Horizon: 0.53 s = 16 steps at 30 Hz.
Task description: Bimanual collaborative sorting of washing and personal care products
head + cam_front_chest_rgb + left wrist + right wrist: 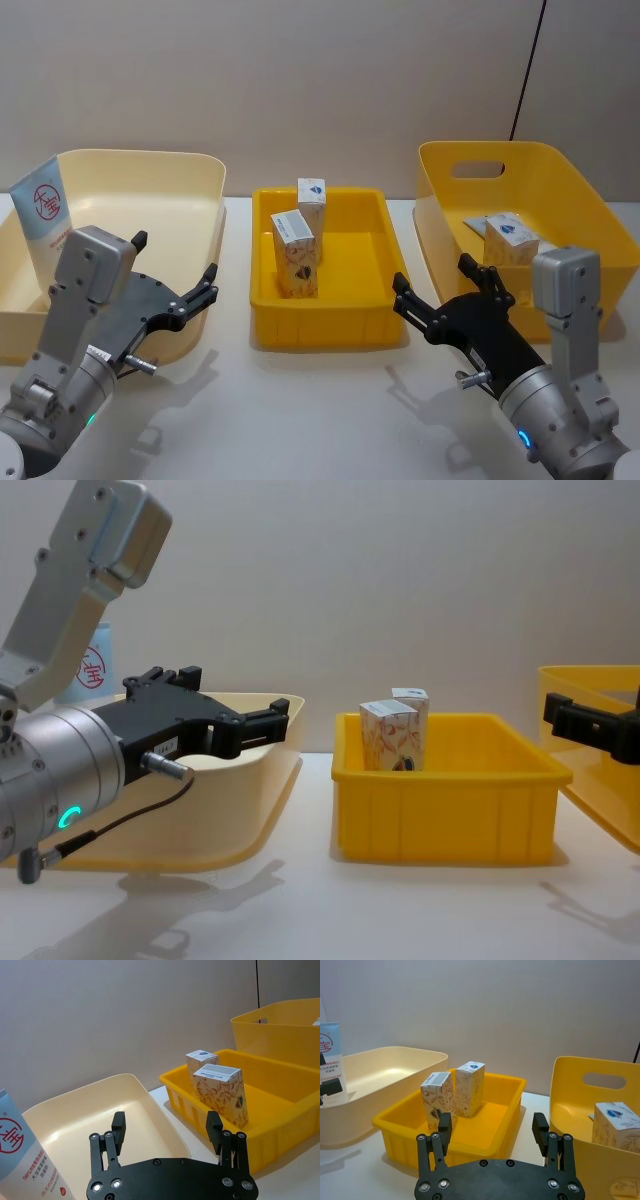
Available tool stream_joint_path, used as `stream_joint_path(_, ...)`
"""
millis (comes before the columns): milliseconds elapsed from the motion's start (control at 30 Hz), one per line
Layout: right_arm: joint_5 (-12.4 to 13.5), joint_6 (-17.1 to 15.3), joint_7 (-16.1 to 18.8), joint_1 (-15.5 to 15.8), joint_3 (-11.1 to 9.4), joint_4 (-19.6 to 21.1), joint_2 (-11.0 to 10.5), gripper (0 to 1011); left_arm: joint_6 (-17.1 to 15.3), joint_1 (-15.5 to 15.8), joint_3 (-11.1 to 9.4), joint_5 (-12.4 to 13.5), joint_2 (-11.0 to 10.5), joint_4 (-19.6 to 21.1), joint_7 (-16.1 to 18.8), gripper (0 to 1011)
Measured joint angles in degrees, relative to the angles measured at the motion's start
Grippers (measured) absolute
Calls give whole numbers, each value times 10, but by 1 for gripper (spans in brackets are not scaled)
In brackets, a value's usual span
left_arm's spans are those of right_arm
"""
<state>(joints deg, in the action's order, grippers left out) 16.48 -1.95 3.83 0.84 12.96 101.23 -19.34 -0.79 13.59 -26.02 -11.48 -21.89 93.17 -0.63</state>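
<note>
Grippers both empty and spread wide, so this reads as a between-picks moment. Left gripper hovers w/ jaws released over the near right corner of the cream bin, where one squeeze tube leans upright against the far left wall. Right gripper hangs just right of the centre tray, at the front left corner of the yellow handled bin, jaws likewise released, nothing between them. Two cartons stand upright in the centre tray: front carton nearer the robot, rear carton just behind it, close together, maybe touching; can't tell. One more carton already lies in the yellow handled bin. Judgement: cartons go right, tubes left, so sorting is partly done, w/ two cartons left to move. Next move prob. falls to the right arm: swing left over the tray, drop jaws around the front carton w/o knocking the rear one, close, lift clear of the tray wall. Left arm has no obvious item, so it may only need to stay clear.
</note>
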Motion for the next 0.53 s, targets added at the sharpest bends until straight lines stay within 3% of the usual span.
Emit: stream_joint_path(533,0,0,0,0,0,0,0,1001,0,0,0,0,0,0,0,1003)
